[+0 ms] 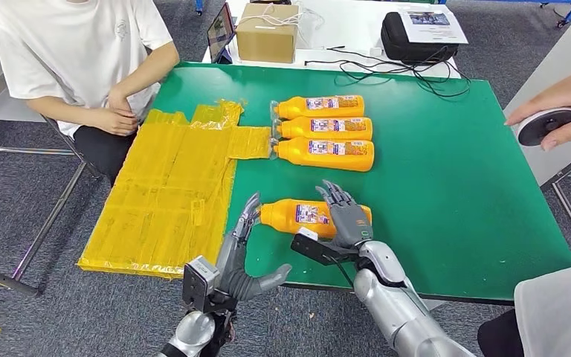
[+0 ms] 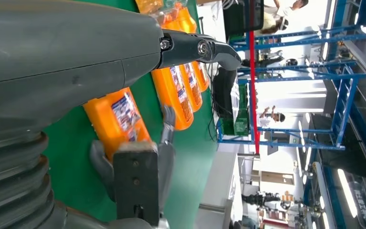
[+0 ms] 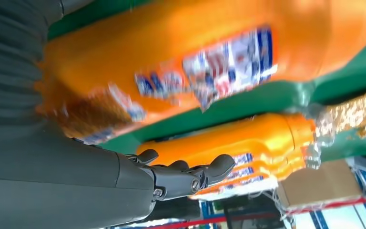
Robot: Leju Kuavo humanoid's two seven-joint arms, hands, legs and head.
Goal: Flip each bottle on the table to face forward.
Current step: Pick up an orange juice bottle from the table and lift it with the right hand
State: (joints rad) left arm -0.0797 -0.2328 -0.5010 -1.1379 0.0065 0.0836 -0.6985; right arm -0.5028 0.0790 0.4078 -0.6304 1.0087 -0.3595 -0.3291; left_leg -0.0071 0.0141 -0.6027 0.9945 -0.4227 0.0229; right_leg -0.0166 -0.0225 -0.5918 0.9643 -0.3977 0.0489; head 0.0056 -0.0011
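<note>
Person at the left: seated at the table's far-left corner in a white shirt [image 1: 74,44], hands clasped in the lap.
Yellow sheeting [image 1: 167,197]: crinkled plastic spread over the left part of the green table [image 1: 453,186], hanging a little past the near-left edge.
Left hand [image 1: 242,256]: raised at the table's near edge, just left of the nearest bottle's cap end; fingers spread apart and holding nothing, the fingertips close to the cap without clearly touching it.
Nearest bottle [image 1: 301,216]: orange, lying on its side near the front edge, cap to the left, its blue and white label facing up; in the left wrist view it lies just beyond the hand.
Right hand [image 1: 348,216]: laid over the base end of the nearest bottle, fingers spread forward across it; whether they actually clasp the bottle I cannot tell.
Row of three bottles [image 1: 326,134]: orange, on their sides further back, side by side and touching, caps to the left at the sheeting's edge, labels up.
Behind the table: a cardboard box [image 1: 268,31], a black bag [image 1: 416,37] with a printed sheet on it, and loose black cables.
Person at the right: a hand [image 1: 565,104] holding a round dark device, off the table's right edge.
</note>
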